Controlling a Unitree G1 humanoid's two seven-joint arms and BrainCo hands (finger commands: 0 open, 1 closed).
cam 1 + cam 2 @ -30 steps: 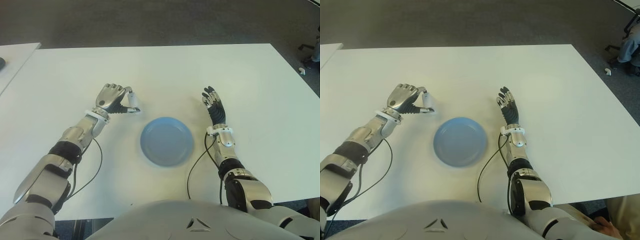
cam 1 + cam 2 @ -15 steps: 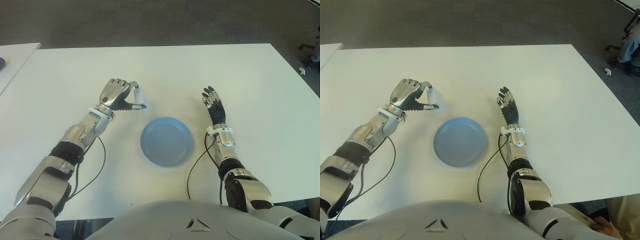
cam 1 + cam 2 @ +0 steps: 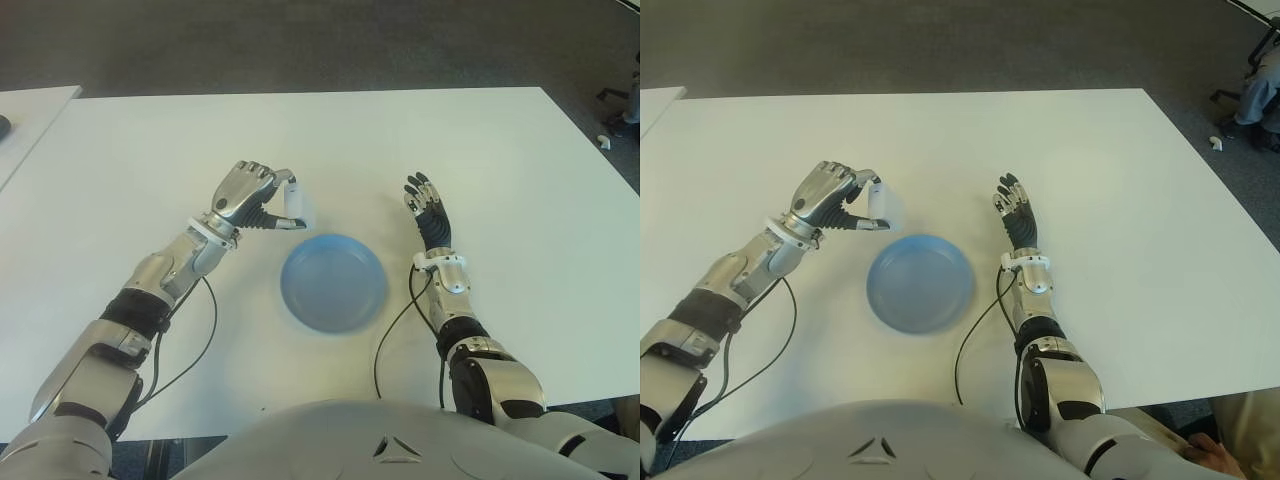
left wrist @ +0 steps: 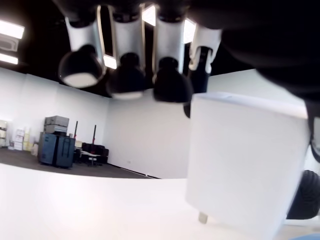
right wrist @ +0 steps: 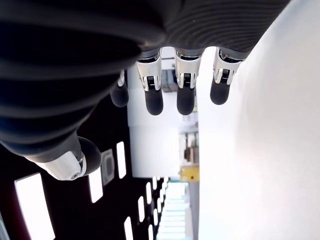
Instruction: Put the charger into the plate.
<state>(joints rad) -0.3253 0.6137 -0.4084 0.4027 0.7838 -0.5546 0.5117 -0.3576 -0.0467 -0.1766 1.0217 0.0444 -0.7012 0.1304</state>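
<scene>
A white cube-shaped charger (image 3: pixel 296 203) is pinched in my left hand (image 3: pixel 252 197), held above the white table (image 3: pixel 150 150) just left of and behind the blue plate (image 3: pixel 333 282). From the left wrist view the charger (image 4: pixel 247 167) fills the space under the curled fingertips (image 4: pixel 167 85), a metal prong showing at its lower edge. The plate holds nothing. My right hand (image 3: pixel 425 210) shows to the right of the plate, fingers (image 5: pixel 185 97) extended and holding nothing.
A dark cable (image 3: pixel 392 330) runs along the table by the right forearm, near the plate's right rim. Another cable (image 3: pixel 195 340) loops beside the left forearm. A second white table's corner (image 3: pixel 30 105) shows at the far left.
My left hand has carried the charger to the right and slightly nearer the plate, raising it a little higher above the table. The right hand has not moved.
</scene>
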